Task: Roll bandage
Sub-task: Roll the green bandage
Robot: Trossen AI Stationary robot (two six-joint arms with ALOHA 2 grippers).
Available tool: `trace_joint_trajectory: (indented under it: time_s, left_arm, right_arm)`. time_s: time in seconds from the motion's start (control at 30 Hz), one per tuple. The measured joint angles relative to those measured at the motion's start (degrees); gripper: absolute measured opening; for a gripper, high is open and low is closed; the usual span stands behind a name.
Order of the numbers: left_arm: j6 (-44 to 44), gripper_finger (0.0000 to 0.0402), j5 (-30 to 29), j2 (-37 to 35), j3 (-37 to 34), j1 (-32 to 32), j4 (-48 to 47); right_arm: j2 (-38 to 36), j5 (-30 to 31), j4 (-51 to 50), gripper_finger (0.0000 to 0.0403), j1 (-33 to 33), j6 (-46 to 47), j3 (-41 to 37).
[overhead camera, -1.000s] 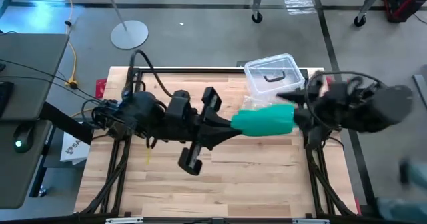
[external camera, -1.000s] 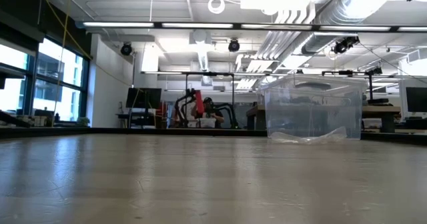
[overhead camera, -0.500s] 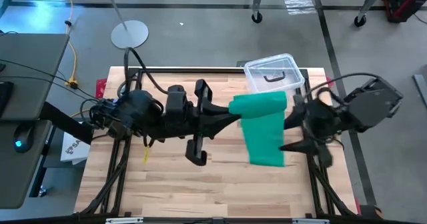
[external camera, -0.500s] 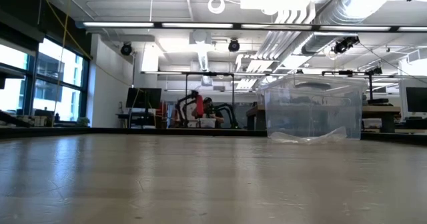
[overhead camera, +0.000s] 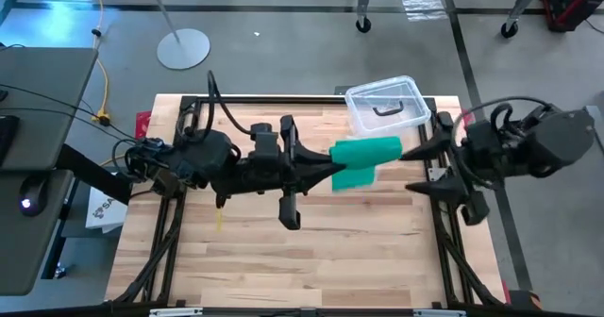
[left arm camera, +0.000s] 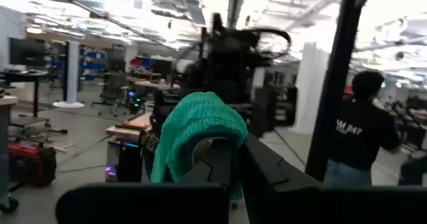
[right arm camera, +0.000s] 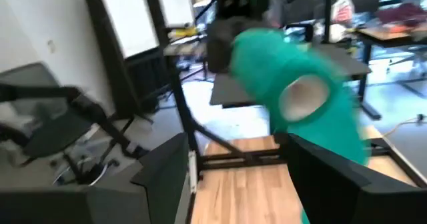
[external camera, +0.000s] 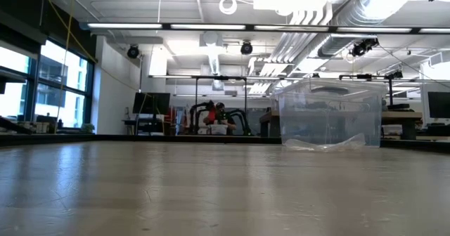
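Note:
The green bandage (overhead camera: 363,154) is in a roll above the middle of the table, with my left gripper (overhead camera: 326,169) shut on it. The left wrist view has the bandage (left arm camera: 193,121) arched over that gripper's fingers. My right gripper (overhead camera: 415,169) stands open to the bandage's right, nothing between its fingers. In the right wrist view the bandage (right arm camera: 293,84) lies beyond my right gripper (right arm camera: 233,164). Neither gripper is in the low view. My left gripper pinches the bandage between its two fingers at one end of the roll; which end that is, I cannot tell. The fingers come about level from the table's left. The bandage is lifted clear of the table and its tail hangs below the roll, slack.
A clear plastic box (overhead camera: 382,105) with a black handle stands at the table's far right; in the low view crinkly clear plastic (external camera: 327,145) lies at the box's (external camera: 330,109) foot. A person (left arm camera: 363,131) stands in the room beyond the table.
A second ago the bandage was a roll lying level between both grippers. My right gripper has opened, let go and drawn back a little toward the table's right edge. The freed end swung out toward the near edge and now hangs from the roll at my left gripper, which has turned.

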Motion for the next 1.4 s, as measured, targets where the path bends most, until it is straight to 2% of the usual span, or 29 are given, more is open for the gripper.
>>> trace_joint_trajectory:
  time_s: [0.17,0.5,0.6,0.7,0.8,0.93,1.0,1.1,1.2,1.3,1.4]
  left_arm:
    - [0.60,0.0007,2.02,0.04,0.00,0.02,-0.59]
    - [1.60,0.0007,2.70,0.04,0.02,-0.07,-0.40]
    - [3.12,0.0007,3.34,0.04,0.02,-0.07,-0.48]
    - [5.44,0.0008,5.70,0.04,0.02,0.04,-0.53]
    - [5.48,0.0017,5.53,0.06,0.02,0.04,-0.80]
    - [-1.08,0.0054,5.36,0.06,0.02,0.43,-0.79]
    - [-7.94,0.0080,6.00,-0.24,0.02,1.03,-0.85]
    - [-22.68,0.0116,8.13,-0.40,0.02,2.79,-1.70]
    - [-33.56,0.0133,12.09,-0.38,0.02,4.82,-3.71]
    - [-36.33,0.0127,12.79,-0.34,0.08,5.77,-7.13]
    - [-34.61,0.0089,12.10,-0.28,0.11,5.95,-8.33]
  right_arm:
    - [-0.11,0.64,2.19,0.0240,-2.70,0.01,0.03]
    - [2.31,-6.98,7.13,0.0240,-5.72,-1.50,0.03]
    - [2.73,-6.99,8.09,0.0238,-5.94,-1.44,0.03]
    - [2.73,-5.44,8.93,0.0218,-6.44,-0.35,0.01]
    - [2.95,-5.59,8.94,0.0168,-7.50,-0.34,0.01]
    - [3.30,-6.19,9.08,0.0069,-7.68,-5.21,0.05]
    - [3.63,-6.32,8.60,0.0029,-7.23,-12.72,0.08]
    - [4.35,-6.09,6.43,0.0029,-5.98,-27.00,0.16]
    - [5.22,-4.46,3.94,0.0052,-5.48,-37.63,0.25]
    - [5.84,-1.91,3.10,0.0068,-5.28,-38.55,0.12]
    - [5.48,-1.21,3.36,0.0075,-4.86,-31.38,0.08]
